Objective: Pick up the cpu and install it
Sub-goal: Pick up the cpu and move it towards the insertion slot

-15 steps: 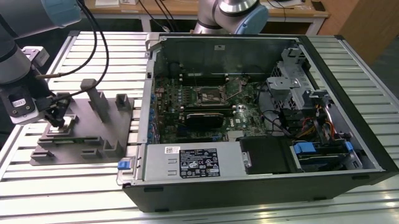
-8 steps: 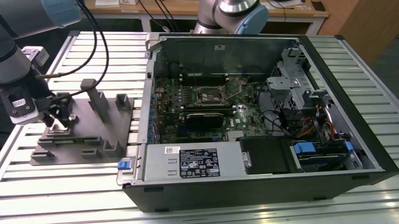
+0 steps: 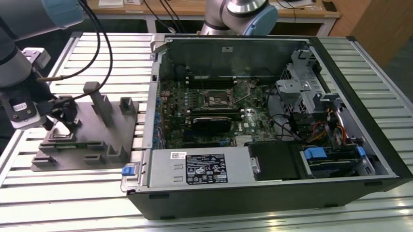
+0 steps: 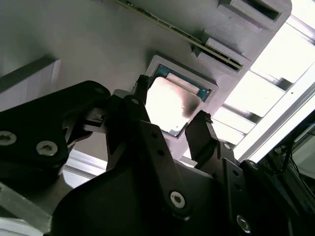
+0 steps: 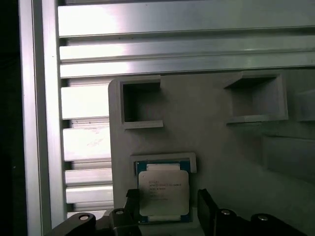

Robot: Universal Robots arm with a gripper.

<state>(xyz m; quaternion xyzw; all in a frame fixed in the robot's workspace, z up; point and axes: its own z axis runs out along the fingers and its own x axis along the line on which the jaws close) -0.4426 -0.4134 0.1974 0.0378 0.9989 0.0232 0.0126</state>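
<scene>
The cpu [image 5: 163,191] is a small square chip with a silvery top and a blue-green rim. It lies flat in a shallow pocket of the grey fixture block [image 5: 221,142]. In both wrist views my gripper [image 5: 166,199] hangs just over it, open, with one black finger [image 5: 205,201] on each side of the chip and a thin gap showing at one finger. In the second wrist view the cpu [image 4: 172,103] shines between the two fingertips [image 4: 201,120]. In the exterior view the gripper [image 3: 61,121] is low over the fixture block [image 3: 96,140] at that view's left.
An open computer case [image 3: 335,63] lies on the slatted aluminium table [image 3: 77,193], to the exterior view's right of the fixture. Its motherboard carries a black square socket frame [image 3: 216,99]. Upright posts [image 3: 103,104] rise from the fixture beside the gripper. A second arm's base [image 3: 242,14] stands behind the case.
</scene>
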